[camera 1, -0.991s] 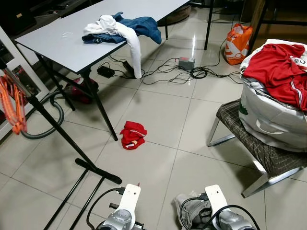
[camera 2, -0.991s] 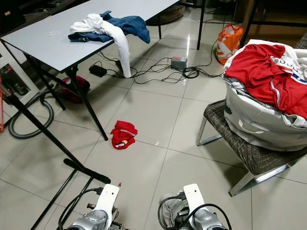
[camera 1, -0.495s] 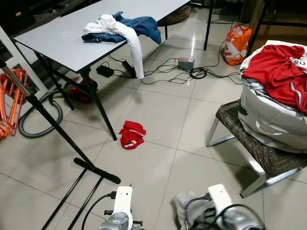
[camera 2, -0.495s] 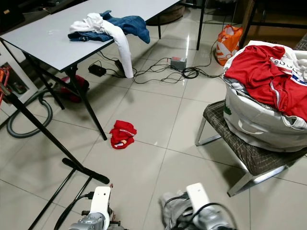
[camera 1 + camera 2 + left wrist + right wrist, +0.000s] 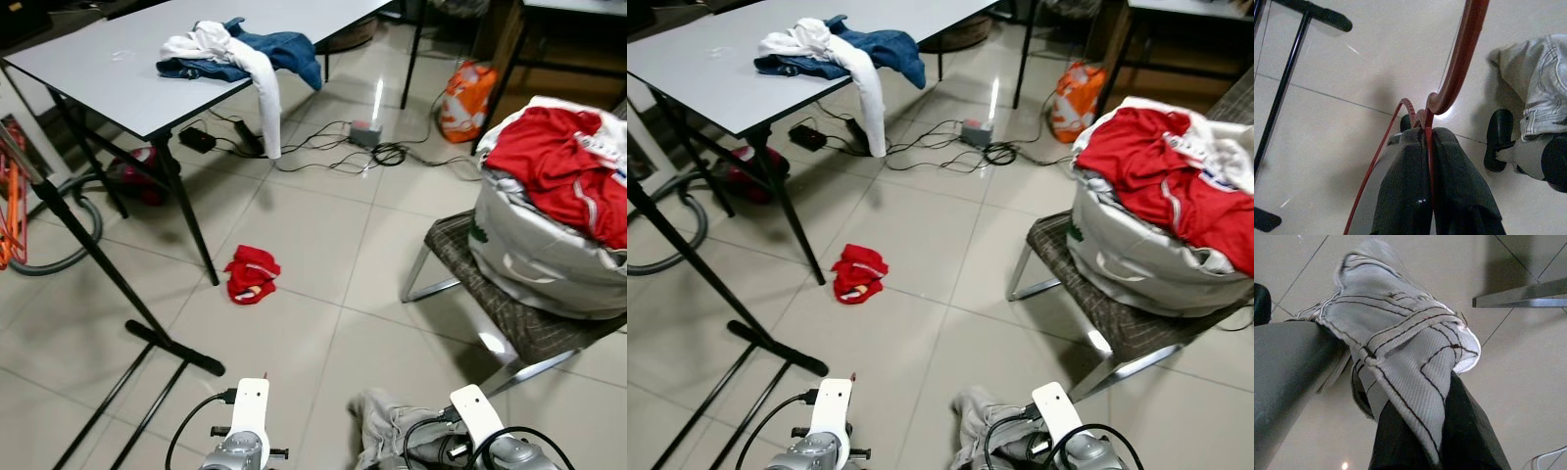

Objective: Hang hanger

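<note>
1. Hanger (image 5: 1459,58) is red and thin, with a bent curve, and it is held in the left gripper (image 5: 1427,142), well above the floor in front of the robot.
2. The two black fingers (image 5: 1400,186) of that gripper are pressed together on the hanger's thin red wire.
3. The black rack (image 5: 93,259) stands off to the robot's left and a bit ahead, so the left arm is the nearer one. Its top bar is out of sight, so I cannot tell how high the hanger must go.
4. More orange hangers (image 5: 12,211) hang at the far left edge, by the rack.
5. The right gripper (image 5: 1420,431) is closed on a pale grey striped cloth (image 5: 1400,352), held above the floor too.
6. I think the hanger must be lifted up and to the left to reach the rack.
</note>
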{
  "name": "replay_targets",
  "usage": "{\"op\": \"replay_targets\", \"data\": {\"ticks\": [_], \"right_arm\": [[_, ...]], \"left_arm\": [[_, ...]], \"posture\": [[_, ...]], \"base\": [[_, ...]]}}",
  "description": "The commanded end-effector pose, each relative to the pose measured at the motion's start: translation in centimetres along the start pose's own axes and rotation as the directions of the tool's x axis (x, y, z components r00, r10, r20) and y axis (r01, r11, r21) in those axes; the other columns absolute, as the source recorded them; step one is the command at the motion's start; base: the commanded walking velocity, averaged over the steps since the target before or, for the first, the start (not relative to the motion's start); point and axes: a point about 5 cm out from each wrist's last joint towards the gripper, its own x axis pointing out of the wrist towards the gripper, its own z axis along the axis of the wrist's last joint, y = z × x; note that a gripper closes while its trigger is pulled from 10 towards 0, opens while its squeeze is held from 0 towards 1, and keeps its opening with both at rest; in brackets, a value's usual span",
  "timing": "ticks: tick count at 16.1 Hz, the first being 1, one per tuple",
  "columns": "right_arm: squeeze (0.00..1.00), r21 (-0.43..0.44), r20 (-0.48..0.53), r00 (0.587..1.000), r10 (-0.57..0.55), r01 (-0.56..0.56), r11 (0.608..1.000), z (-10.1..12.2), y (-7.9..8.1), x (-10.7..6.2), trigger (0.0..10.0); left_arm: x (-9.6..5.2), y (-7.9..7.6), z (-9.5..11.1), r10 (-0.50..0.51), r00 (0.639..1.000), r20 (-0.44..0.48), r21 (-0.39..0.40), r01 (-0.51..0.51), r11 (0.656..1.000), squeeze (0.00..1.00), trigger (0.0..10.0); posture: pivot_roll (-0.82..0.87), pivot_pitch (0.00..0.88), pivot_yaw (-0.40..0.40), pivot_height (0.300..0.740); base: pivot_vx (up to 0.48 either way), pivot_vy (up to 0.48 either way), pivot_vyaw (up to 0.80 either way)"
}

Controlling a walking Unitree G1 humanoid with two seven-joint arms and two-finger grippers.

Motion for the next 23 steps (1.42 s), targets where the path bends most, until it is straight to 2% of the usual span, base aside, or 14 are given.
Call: {"op": "replay_targets", "data": {"ticks": [1, 2, 5, 10, 17, 23], "right_arm": [[0.00, 0.007, 0.023, 1.000, -0.009, 0.009, 1.000, 0.3, 0.1, 0.0, 0.0], [0.00, 0.021, 0.028, 1.000, -0.004, 0.003, 1.000, 0.6, 0.5, 0.1, 0.0], [0.00, -0.018, 0.038, 0.999, 0.031, -0.031, 0.999, 1.4, 2.4, 0.5, 0.0], [0.00, 0.022, 0.057, 0.998, 0.024, -0.025, 0.999, 2.4, 3.1, 0.7, 0.0], [0.00, 0.074, 0.064, 0.998, 0.016, -0.021, 0.997, 1.5, 1.4, 0.3, 0.0], [0.00, 0.102, 0.014, 1.000, -0.022, 0.021, 0.995, -1.3, -0.3, -0.2, 0.0]], "left_arm": [[-0.7, -4.1, -2.1, -0.104, 0.992, -0.069, 0.009, 0.105, 0.994, 0.00, 10.0], [-0.7, -4.1, -2.0, -0.106, 0.992, -0.069, 0.025, 0.108, 0.994, 0.00, 10.0], [-0.6, -3.9, -2.0, -0.088, 0.994, -0.072, 0.003, 0.089, 0.996, 0.00, 10.0], [-0.6, -3.5, -1.9, -0.096, 0.993, -0.065, 0.047, 0.099, 0.994, 0.00, 10.0], [-0.6, -3.5, -2.1, -0.105, 0.992, -0.066, 0.063, 0.109, 0.992, 0.00, 10.0], [-0.6, -3.6, -2.1, -0.103, 0.992, -0.065, 0.068, 0.108, 0.992, 0.00, 10.0]], "posture": [[-0.11, 0.000, -0.014, 0.740], [-0.10, 0.000, -0.012, 0.740], [-0.09, 0.000, -0.010, 0.740], [-0.09, 0.000, 0.018, 0.740], [-0.11, 0.000, 0.029, 0.740], [-0.10, 0.000, 0.024, 0.740]], "base": [[0.000, 0.000, 0.00], [0.000, 0.000, 0.00], [0.000, 0.000, 0.00], [0.000, 0.000, 0.00], [0.000, 0.000, 0.00], [0.000, 0.000, 0.00]]}}
